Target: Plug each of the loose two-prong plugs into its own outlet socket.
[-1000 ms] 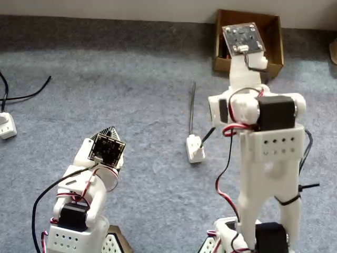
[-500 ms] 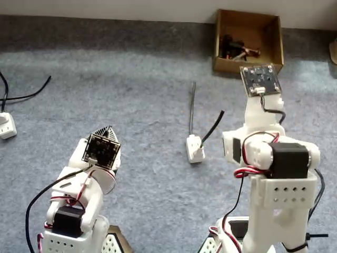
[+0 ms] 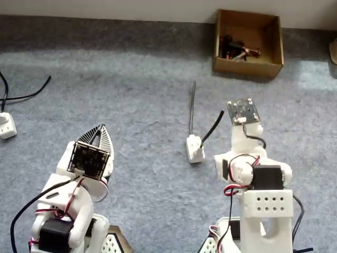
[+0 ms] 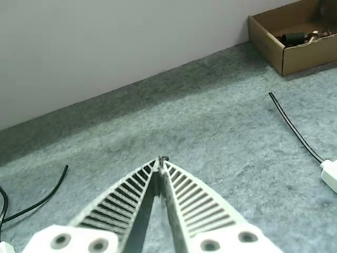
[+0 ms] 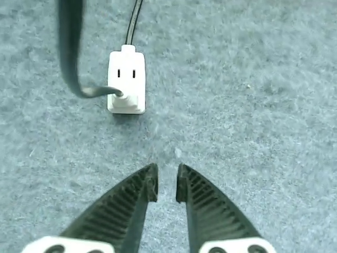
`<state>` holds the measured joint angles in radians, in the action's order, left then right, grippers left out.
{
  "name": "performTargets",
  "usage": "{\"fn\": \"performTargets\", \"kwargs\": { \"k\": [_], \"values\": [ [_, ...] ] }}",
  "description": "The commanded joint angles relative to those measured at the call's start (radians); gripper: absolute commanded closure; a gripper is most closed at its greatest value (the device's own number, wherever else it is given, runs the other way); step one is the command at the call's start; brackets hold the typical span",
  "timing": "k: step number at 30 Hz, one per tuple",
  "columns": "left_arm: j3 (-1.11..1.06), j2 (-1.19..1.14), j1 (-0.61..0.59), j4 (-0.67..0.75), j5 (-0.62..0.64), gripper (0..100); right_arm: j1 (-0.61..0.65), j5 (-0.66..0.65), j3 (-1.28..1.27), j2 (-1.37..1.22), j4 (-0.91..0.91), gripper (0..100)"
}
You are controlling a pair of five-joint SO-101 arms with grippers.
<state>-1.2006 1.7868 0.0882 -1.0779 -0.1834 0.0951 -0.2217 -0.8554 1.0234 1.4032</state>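
Trouble starts with empty pincers: my right pincer [image 5: 166, 182] hangs low near the white two-slot outlet block [image 5: 126, 81], tips narrowly parted and holding nothing, while my left pincer [image 4: 160, 161] is pressed shut on nothing, well apart from that block. A black cord [image 5: 68, 47] runs into the block's end nearest my right pincer; I judge that a reach past it could snag the cord and drag the block askew. In the brown cardboard box [image 3: 245, 67], well beyond the block, lie dark pieces [image 3: 234, 48], likely tools or other odds and ends. The grey carpet-like worktop [image 3: 131, 95] may let the block slide under a push. A pale wall [image 4: 105, 42] rises farther beyond the block.
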Motion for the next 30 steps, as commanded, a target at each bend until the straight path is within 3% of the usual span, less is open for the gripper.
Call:
{"fn": "performTargets", "kwargs": {
  "k": [1,9,15,23,30],
  "values": [
    [0.107,-0.120,-0.005,-0.005,0.009,99,-0.010,-0.018,-0.068,0.039,-0.091,93.9],
    [0.352,-0.476,0.050,-0.009,0.008,99,-0.021,-0.017,-0.277,0.041,-0.274,93.9],
    [0.519,-0.742,0.136,-0.035,0.011,99,-0.124,-0.018,-0.335,0.041,-0.318,94.2],
    [0.736,-1.041,0.231,-0.035,0.015,99,-0.136,-0.012,-0.415,0.041,-0.386,94.2],
    [0.901,-1.247,0.254,-0.060,0.132,99,-0.186,-0.011,-0.421,0.041,-0.387,94.2]
  ]
}}
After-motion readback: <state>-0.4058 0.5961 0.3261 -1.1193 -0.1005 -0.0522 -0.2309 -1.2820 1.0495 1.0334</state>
